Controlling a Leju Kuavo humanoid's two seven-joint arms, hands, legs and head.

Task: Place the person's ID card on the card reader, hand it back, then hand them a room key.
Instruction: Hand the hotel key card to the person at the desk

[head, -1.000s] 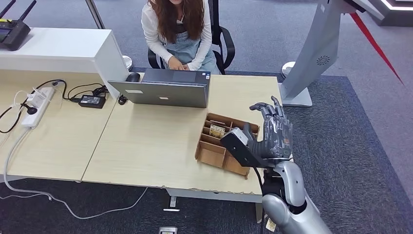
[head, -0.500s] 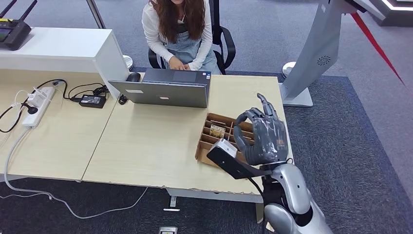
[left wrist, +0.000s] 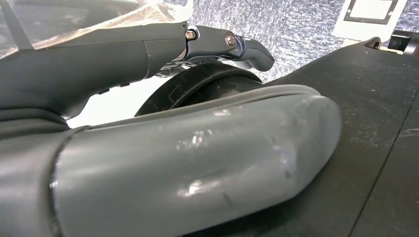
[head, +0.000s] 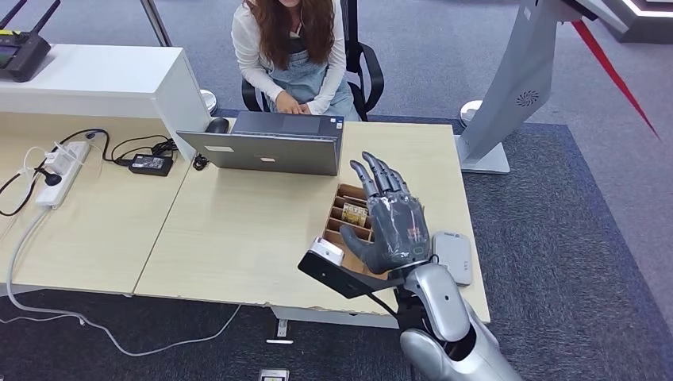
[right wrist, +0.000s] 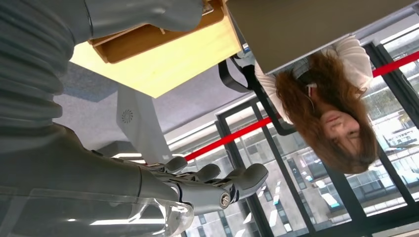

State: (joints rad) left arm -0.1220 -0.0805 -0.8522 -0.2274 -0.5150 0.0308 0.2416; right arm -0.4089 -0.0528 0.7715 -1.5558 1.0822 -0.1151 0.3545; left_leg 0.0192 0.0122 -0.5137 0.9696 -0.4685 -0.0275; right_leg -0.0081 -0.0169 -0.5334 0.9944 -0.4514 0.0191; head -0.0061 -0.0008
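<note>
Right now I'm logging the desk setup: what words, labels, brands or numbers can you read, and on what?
No text is readable.
Laptop: small lid stickers, too small to read.
Cards in the cardboard organizer: print blurred.
Card reader: no legible marking.
Right hand: small red mark, unreadable.

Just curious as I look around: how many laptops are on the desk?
1. The laptop sits open at the desk's far edge, in front of the seated person. The raised right hand might hide something small.

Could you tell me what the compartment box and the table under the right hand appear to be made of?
The compartment box looks like plain brown cardboard, matte, with thin slotted dividers. The table seems pale wood-grain laminate, smooth, its front edge chipped. The right hand hovers above both.
</note>
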